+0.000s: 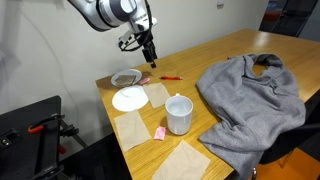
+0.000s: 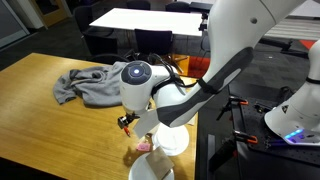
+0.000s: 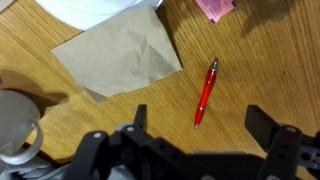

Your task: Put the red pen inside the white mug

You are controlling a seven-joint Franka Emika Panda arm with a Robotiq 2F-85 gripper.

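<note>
Item 1. End effector: enters from the bottom edge of the wrist view, with its 2 fingers spread wide and nothing between the pads. It is released and empty. In an exterior view it hangs above the far end of the counter.

Item 2. Red pen: lies flat on bare wood at centre right of the wrist view, tilted slightly off vertical, with its lower tip between the open fingers. In an exterior view it lies just right of the end effector, well apart from the mug.

Item 3. White mug: upright at lower centre of the frame, just left of the grey cloth.

Item 4. Brown paper napkin: flat, upper left of the wrist view, beside the pen but not touching it.

Item 5. White plate: left of the mug.

Item 6. Pink packet: on the counter, just lower left of the mug.
</note>
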